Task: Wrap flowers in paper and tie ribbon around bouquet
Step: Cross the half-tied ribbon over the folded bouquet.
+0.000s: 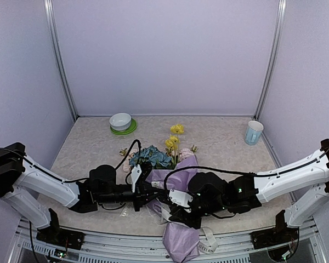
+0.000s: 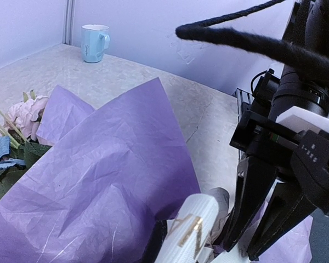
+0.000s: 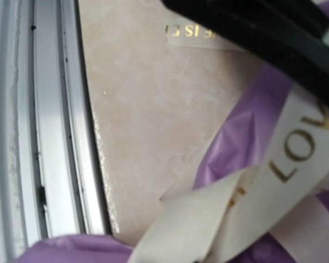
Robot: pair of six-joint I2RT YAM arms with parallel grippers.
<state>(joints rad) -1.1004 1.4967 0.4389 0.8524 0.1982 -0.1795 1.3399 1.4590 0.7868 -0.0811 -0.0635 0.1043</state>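
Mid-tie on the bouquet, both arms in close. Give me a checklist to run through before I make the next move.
1. Paper around the flowers: ok, heads show at the far end.
2. Ribbon over the paper: ok, it loops across; knot: cannot tell.
3. Left end effector shut: ok; what it holds: cannot tell.
4. Right end effector grip: cannot tell.
5. Paper fully on the table: not ok, its tail overhangs the near edge.
6. Mug and bowl apart from the arms: ok.

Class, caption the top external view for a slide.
Two robot arms meet over a lilac crinkly-paper bouquet, cream flat ribbon trailing nearby.
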